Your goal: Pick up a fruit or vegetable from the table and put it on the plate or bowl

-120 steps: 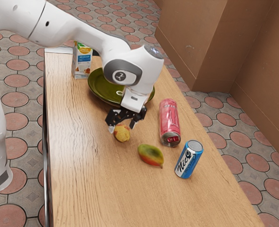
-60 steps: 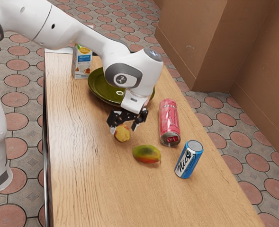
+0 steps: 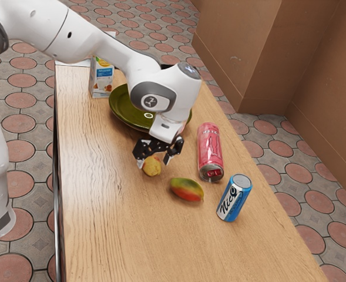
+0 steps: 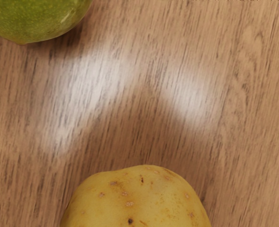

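**Open pincer poised over a yellow potato near the plate**

The pincer [image 3: 156,154] hangs with its fingers spread wide, gripping nothing, just over the yellow potato [image 3: 151,167], which lies on the table [image 3: 114,235] just off the plate [image 3: 121,106]. Farther from the plate lie a mango [image 3: 187,189], a red can [image 3: 210,151] and a blue can [image 3: 234,197]. The potato looks light, firm and smooth-skinned, and rounded enough to roll. It is best gripped across its widest middle, low down, with modest pressure.
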Robot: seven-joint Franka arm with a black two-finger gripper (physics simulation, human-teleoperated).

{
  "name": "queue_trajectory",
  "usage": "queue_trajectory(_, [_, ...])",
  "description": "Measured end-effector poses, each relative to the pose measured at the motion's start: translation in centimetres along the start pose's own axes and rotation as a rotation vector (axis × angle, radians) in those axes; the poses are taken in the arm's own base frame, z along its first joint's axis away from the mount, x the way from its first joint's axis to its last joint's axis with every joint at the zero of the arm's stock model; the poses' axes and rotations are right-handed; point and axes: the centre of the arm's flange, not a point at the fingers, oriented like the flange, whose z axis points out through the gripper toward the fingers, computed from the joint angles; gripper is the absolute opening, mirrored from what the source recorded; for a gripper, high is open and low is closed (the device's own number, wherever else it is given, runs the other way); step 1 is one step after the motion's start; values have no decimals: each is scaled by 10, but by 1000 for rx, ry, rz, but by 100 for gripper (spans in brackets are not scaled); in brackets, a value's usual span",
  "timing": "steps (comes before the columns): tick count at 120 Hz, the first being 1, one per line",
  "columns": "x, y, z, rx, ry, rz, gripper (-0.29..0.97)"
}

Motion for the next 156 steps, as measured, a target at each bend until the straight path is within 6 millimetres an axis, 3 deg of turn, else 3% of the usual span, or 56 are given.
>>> queue_trajectory(61, [-12, 0, 9, -3, -13, 2, 68])
queue_trajectory(123, [-10, -1, 15, 16, -7, 12, 68])
queue_trajectory(140, [-9, -2, 13, 28, 1, 4, 41])
queue_trajectory(156, [-9, -3, 12, 39, 4, -1, 35])
